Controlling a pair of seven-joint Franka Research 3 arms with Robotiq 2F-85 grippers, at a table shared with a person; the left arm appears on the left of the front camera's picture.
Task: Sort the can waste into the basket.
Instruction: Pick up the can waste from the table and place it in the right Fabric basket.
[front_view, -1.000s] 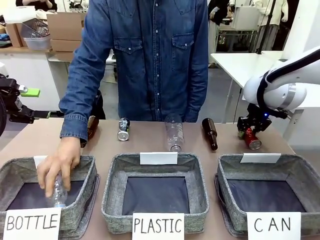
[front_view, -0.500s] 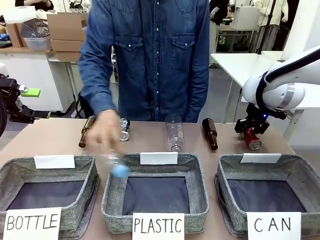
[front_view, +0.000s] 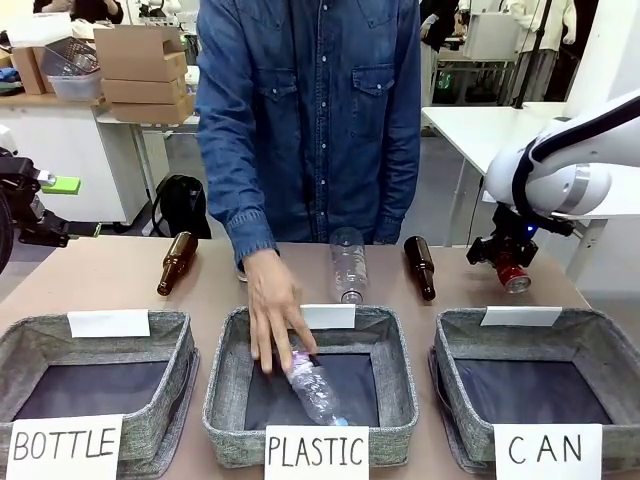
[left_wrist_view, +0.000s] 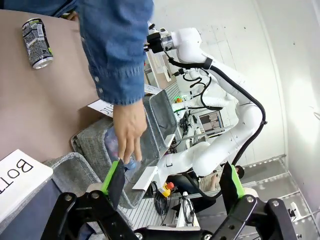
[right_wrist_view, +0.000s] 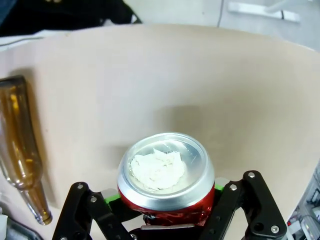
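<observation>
Near the far right edge of the table, the right gripper is clamping the red can over a bare patch, just behind the open CAN basket; the left gripper is gaping wide.

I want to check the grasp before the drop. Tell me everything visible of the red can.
The red can is a small metal drink can with a shiny red side wall. Its silver rimmed end has a whitish crumpled patch in the recess and faces the wrist camera. The right gripper is shut on it, clamping opposite sides. In the front view it hangs tilted, seemingly just off the table, beyond the far rim of the CAN basket.
</observation>
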